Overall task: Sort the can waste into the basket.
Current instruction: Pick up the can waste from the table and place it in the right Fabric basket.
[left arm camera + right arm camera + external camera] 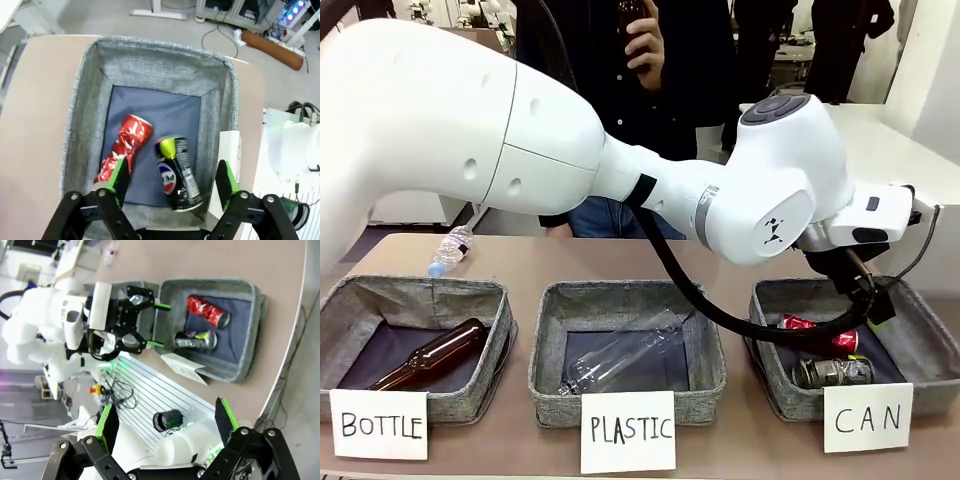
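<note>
The grey basket (920,312) behind the "CAN" card stands at the right of the table. Inside it lie a crushed red can (125,147) and a black can (177,172), side by side on the dark base. My left arm reaches across the table, and its gripper (172,169) hangs open just above the basket with nothing between the green pads. In the front view the red can (798,322) and the black can (832,372) show under the arm's cable. My right gripper (166,412) is open and empty, high up, looking down on the basket (250,330).
A "PLASTIC" basket (545,350) in the middle holds a clear bottle. The "BOTTLE" basket (340,300) at the left holds a brown glass bottle. A small clear bottle (450,250) lies on the table behind it. A person (640,50) stands at the far side.
</note>
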`<act>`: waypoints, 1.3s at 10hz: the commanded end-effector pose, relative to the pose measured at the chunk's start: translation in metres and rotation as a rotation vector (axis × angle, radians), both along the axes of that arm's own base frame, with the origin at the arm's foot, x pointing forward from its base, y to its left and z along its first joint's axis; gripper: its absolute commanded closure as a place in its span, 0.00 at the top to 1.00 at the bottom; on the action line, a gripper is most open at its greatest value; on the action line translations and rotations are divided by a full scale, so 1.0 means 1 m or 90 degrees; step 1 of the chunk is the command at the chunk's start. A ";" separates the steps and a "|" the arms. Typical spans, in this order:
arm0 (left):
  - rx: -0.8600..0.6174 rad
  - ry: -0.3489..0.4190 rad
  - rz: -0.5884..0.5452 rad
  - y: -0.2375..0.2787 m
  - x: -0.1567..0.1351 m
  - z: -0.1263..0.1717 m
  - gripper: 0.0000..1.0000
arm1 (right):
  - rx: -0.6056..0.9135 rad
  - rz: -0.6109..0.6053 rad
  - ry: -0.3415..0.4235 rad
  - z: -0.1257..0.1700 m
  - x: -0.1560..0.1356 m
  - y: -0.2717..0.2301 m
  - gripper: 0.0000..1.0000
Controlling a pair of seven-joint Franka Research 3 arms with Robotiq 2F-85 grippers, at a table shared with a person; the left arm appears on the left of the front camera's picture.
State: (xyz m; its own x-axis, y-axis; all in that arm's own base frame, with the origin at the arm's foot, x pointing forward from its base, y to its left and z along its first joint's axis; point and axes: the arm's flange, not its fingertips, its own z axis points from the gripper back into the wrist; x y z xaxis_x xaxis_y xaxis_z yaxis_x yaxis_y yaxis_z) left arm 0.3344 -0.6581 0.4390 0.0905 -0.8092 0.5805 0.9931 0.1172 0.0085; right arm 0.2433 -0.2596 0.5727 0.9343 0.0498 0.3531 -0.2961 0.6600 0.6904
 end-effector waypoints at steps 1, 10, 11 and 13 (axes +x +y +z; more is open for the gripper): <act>0.007 -0.006 0.028 0.012 -0.007 0.002 1.00 | 0.000 0.000 -0.002 0.001 -0.001 0.000 1.00; 0.016 0.339 0.373 0.347 0.035 0.145 1.00 | 0.100 0.210 -0.040 0.016 0.079 0.190 1.00; -0.056 0.364 0.421 0.396 0.038 0.156 1.00 | 0.129 0.244 -0.026 0.014 0.085 0.224 1.00; -0.205 0.463 0.468 0.504 0.028 0.166 1.00 | 0.221 0.290 0.035 0.016 0.092 0.281 1.00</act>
State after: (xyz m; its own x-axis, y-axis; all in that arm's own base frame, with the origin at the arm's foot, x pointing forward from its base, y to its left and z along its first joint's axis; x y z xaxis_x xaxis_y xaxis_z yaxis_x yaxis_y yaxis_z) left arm 0.3841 -0.1840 0.6181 0.8903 -0.3013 0.3415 0.4547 0.6297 -0.6299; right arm 0.3331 0.0126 0.5827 0.8335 0.3646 0.4151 -0.5177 0.2528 0.8174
